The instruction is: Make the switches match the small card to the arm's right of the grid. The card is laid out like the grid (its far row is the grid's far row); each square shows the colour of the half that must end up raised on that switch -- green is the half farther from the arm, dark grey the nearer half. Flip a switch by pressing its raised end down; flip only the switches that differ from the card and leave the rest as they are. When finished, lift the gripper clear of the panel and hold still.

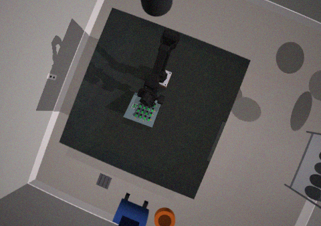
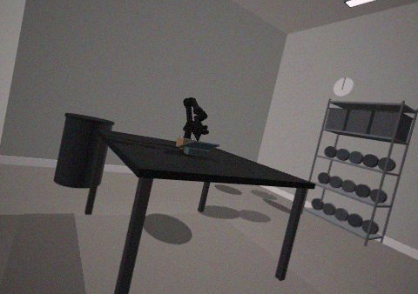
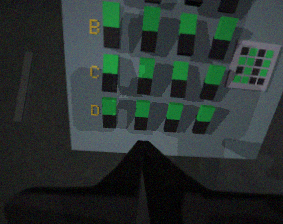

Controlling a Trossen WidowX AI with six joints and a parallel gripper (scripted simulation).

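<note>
Grey switch panel [image 3: 82, 135] lying flat on the dark table [image 1: 200, 95], in front of the arm's base. Each rocker switch with its long axis running away from the arm: green half on the far side, dark grey half on the near side. Rows set across that axis, four switches per row.

Yellow row letters legible along the panel's left edge in the wrist view: B [image 3: 94, 27], C [image 3: 94, 72], D [image 3: 94, 110]. No other writing readable.

Small card [image 3: 253, 65] lying on the panel just right of rows B and C, slightly skewed, showing a four-by-four pattern of green and dark squares.

Gripper [image 3: 142, 150] fully closed, fingers together, holding nothing; tip at the panel's near edge, below row D, in line with the second [image 3: 142, 115] switch, not touching it.
</note>
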